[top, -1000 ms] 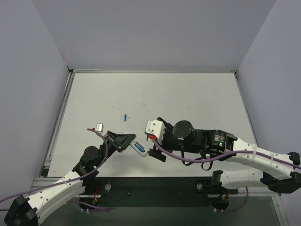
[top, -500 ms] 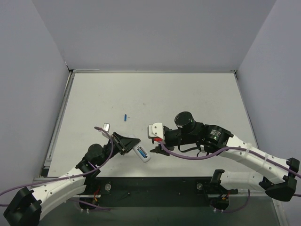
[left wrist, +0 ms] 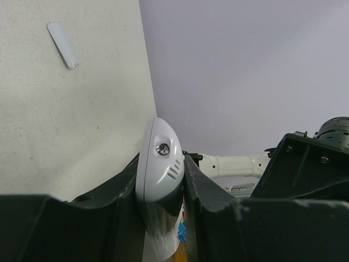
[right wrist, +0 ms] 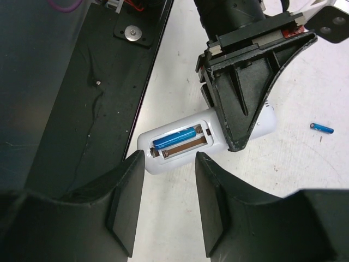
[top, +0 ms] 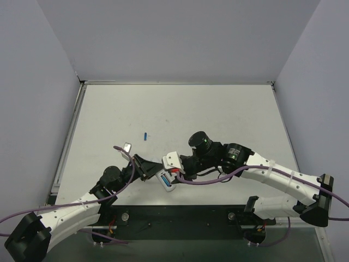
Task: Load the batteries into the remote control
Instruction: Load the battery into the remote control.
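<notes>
1. The left gripper [left wrist: 161, 164] is clamping the remote control [top: 166, 180] at the near edge.
2. One battery [right wrist: 173, 139] is sitting in its open bay.
3. The right gripper [right wrist: 170, 158], jaws apart, is hovering over the remote's end.
4. A second battery [top: 145, 136] is lying loose farther back.

Lab: white table [top: 218, 109], grey partition walls [top: 180, 38]

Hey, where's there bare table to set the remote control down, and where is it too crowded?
Bare: the far half of the table, from the loose battery to the back wall, and the area behind the right arm. Crowded: near edge centre, where the left gripper clamps the remote control and the right gripper hovers over its open end.
</notes>
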`<action>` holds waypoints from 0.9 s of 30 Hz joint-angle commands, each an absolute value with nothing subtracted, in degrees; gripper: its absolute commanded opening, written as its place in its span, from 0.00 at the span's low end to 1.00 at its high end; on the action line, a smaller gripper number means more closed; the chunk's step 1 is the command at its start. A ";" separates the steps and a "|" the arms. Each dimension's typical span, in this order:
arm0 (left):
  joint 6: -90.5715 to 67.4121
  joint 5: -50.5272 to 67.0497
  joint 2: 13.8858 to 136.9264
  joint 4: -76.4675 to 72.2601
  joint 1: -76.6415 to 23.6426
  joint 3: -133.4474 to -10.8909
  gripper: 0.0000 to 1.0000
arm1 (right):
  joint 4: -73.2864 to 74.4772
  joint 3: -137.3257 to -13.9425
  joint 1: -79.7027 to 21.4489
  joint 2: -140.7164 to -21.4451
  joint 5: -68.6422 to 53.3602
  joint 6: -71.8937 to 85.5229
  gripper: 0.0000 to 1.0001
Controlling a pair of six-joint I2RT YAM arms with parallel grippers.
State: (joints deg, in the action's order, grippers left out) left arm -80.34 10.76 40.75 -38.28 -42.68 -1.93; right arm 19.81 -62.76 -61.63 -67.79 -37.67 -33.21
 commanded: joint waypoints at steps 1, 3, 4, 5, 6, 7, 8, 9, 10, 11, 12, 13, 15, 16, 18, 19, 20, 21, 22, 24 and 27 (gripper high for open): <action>-79.63 12.48 40.87 -44.03 -42.98 -3.60 0.00 | 19.78 -61.96 -63.01 -69.08 -39.82 -37.00 0.37; -79.54 12.48 40.96 -44.12 -42.89 -3.69 0.00 | 19.95 -61.79 -63.54 -69.87 -39.38 -37.44 0.36; -79.63 12.57 40.87 -44.12 -42.89 -3.69 0.00 | 19.95 -61.79 -63.81 -70.48 -39.29 -37.53 0.36; -79.63 12.66 40.96 -44.12 -42.80 -3.78 0.00 | 19.95 -61.70 -64.07 -70.75 -39.11 -37.62 0.36; -79.63 12.66 40.96 -44.12 -42.89 -3.78 0.00 | 19.95 -61.70 -64.33 -71.01 -38.85 -37.70 0.35; -79.63 12.66 40.96 -44.21 -42.89 -3.78 0.00 | 19.95 -61.70 -64.42 -71.36 -38.67 -37.71 0.35; -79.63 12.83 41.04 -44.21 -42.89 -3.87 0.00 | 19.95 -61.79 -64.51 -71.89 -38.41 -37.71 0.35; -79.54 12.83 41.04 -44.12 -42.89 -3.87 0.00 | 19.95 -61.87 -64.86 -72.07 -37.89 -37.88 0.34; -79.54 12.83 41.04 -44.21 -42.89 -3.87 0.00 | 19.95 -61.96 -65.04 -72.59 -37.62 -37.88 0.33; -79.54 12.92 41.13 -44.30 -42.89 -3.95 0.00 | 19.95 -61.96 -65.13 -72.77 -37.44 -37.97 0.33; -79.54 13.01 41.13 -44.38 -42.89 -3.96 0.00 | 19.95 -62.05 -65.21 -72.95 -37.27 -38.06 0.33; -79.54 13.09 41.13 -44.47 -42.98 -3.96 0.00 | 19.95 -61.96 -65.21 -73.04 -37.00 -38.14 0.32; -79.63 13.10 41.13 -44.56 -42.89 -3.87 0.00 | 19.86 -61.88 -65.21 -73.30 -36.65 -38.14 0.32; -79.63 13.10 41.05 -44.56 -42.98 -3.78 0.00 | 19.86 -61.88 -65.13 -73.47 -36.48 -38.23 0.32; -79.63 13.01 41.04 -44.56 -42.89 -3.69 0.00 | 19.86 -61.79 -65.30 -73.65 -36.56 -38.23 0.31; -79.63 13.09 41.04 -44.65 -42.98 -3.69 0.00 | 19.86 -61.70 -65.39 -74.00 -36.56 -38.23 0.32; -79.63 13.18 41.04 -44.65 -42.89 -3.69 0.00 | 19.86 -61.70 -65.39 -74.00 -36.56 -38.23 0.32; -79.63 13.18 40.96 -44.74 -42.98 -3.69 0.00 | 19.86 -61.70 -65.39 -74.18 -36.56 -38.15 0.31; -79.63 13.18 41.04 -44.74 -42.89 -3.69 0.00 | 19.86 -61.70 -65.56 -74.44 -36.48 -38.14 0.31; -79.72 13.18 41.04 -44.82 -42.89 -3.60 0.00 | 19.86 -61.70 -65.74 -74.71 -36.47 -38.15 0.31; -79.72 13.18 40.96 -44.82 -42.98 -3.52 0.00 | 19.86 -61.79 -65.83 -75.06 -36.47 -38.14 0.31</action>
State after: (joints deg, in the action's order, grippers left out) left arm -80.34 12.45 41.12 -40.14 -42.68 -1.96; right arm 20.25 -61.93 -65.10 -74.59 -35.66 -37.19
